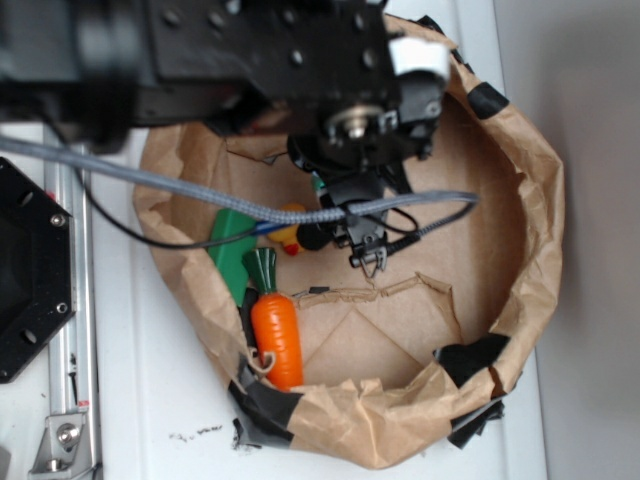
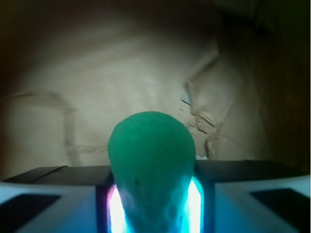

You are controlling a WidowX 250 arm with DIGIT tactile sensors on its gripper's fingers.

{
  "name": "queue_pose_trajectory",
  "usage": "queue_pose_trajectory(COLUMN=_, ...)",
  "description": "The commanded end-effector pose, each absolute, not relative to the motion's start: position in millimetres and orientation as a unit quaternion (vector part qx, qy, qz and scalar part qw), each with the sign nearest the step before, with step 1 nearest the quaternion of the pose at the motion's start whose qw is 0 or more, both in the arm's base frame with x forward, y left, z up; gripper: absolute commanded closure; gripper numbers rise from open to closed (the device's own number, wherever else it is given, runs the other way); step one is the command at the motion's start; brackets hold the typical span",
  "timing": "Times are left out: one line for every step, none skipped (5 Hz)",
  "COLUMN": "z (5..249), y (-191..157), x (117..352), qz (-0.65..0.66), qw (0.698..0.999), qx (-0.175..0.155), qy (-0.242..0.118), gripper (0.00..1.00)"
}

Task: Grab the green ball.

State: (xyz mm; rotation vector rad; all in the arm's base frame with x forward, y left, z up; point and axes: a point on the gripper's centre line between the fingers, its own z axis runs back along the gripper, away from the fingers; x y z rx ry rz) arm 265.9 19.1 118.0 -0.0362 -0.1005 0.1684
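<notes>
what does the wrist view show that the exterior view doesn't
Only the wrist view shows the green ball, seated between the claw fingers with glowing light on both sides.

Only the exterior view shows the toy carrot, the green block, the yellow duck, the paper bag's rolled rim and the robot arm overhead.

Both show the brown paper bag floor.

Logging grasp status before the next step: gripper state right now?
Gripper: closed on the green ball, which sits between the fingers in the wrist view. In the exterior view the arm hides the ball.
</notes>
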Motion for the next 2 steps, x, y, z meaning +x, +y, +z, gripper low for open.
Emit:
queue_pose_trajectory(z=212.1, y=-13.8, x=274.4, qz=-0.014, qw=0.997, qx=0.006, qy=-0.078, gripper=1.0)
queue_pose_trajectory(z=205.4, y=-13.4, x=275.2, qz=-0.034, qw=0.996, qx=0.022, qy=-0.076, gripper=1.0)
